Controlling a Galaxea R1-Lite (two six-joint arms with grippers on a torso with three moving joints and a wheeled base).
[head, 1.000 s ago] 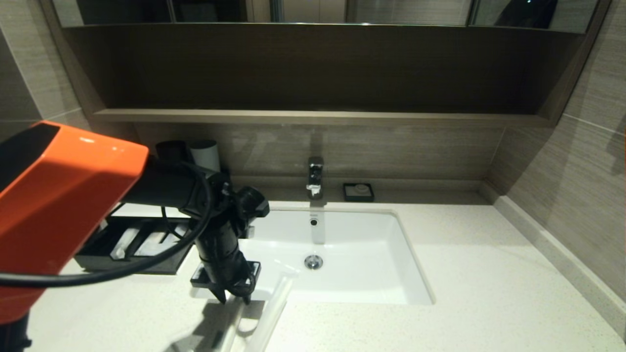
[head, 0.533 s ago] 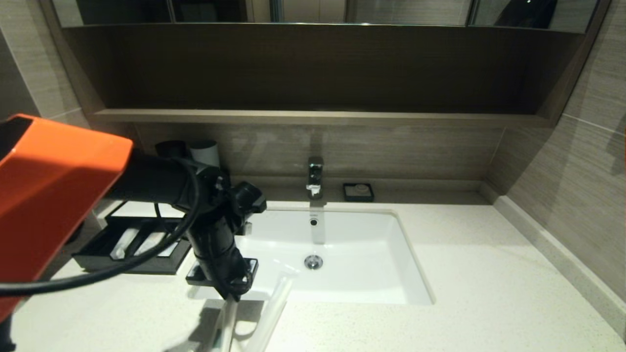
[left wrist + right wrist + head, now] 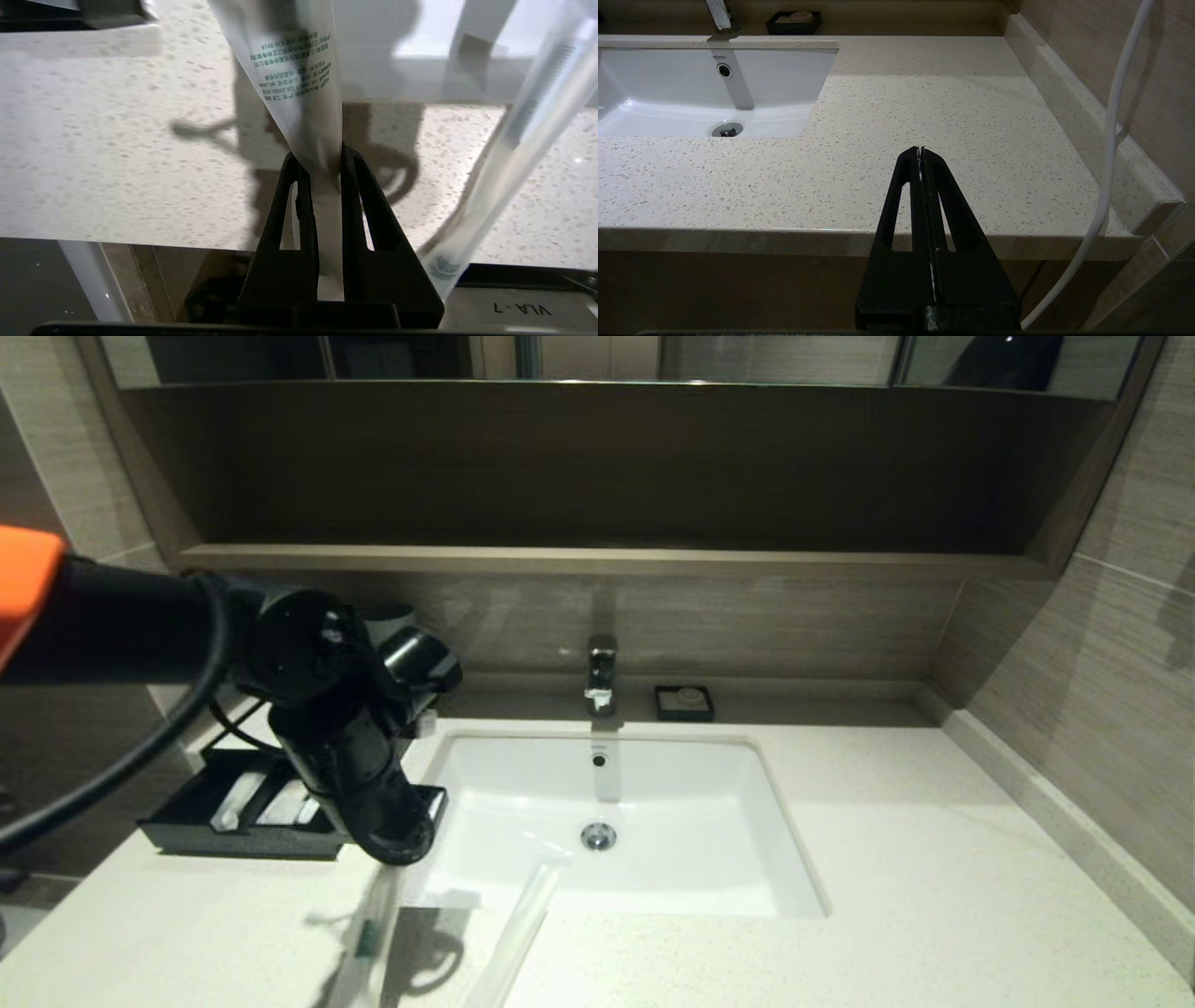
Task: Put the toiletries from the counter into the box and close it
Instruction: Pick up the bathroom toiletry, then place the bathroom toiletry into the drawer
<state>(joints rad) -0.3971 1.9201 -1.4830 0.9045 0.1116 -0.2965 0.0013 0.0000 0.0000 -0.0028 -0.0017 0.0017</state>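
The left gripper [image 3: 318, 161] is pinched tight on one end of a packet [image 3: 299, 79] and holds it up over the front edge of the counter [image 3: 896, 859], just left of the sink [image 3: 653, 859]. The packet hangs down from the fingers, and its shadow falls on the stone below. In the head view the green marks of a toothbrush show through the wrap.

A second packet [image 3: 518, 929] lies on the counter just beside it, with one end poking over the front lip of the sink.

The box [image 3: 233, 840] sits near the left edge of the counter. Its drawer is pulled out, and something pale already lies inside.

The right gripper [image 3: 920, 154] is pressed shut on nothing. It waits low at the front edge, on the right side.

So this looks like the carrying step. Next, the left arm should swing the packet toward the left edge, line it up along the drawer, then let go. One more packet and the closing are left.
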